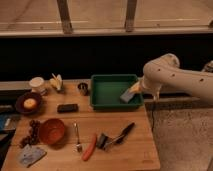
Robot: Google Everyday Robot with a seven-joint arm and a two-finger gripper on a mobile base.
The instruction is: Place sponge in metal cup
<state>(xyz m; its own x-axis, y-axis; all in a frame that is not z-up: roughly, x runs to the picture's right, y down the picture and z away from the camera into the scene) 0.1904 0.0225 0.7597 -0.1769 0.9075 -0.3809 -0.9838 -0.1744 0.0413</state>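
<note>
The sponge (pixel 128 95) lay in the right end of the tray (pixel 107 92) at the rear of the table (pixel 140 150), the metal cup (pixel 83 89) stood just left of that tray, and the gripper (pixel 138 90) was at the tray's right rim beside the sponge.

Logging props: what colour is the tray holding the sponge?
Green tray, camera view; the pincer is at its right edge, by the sponge.
</note>
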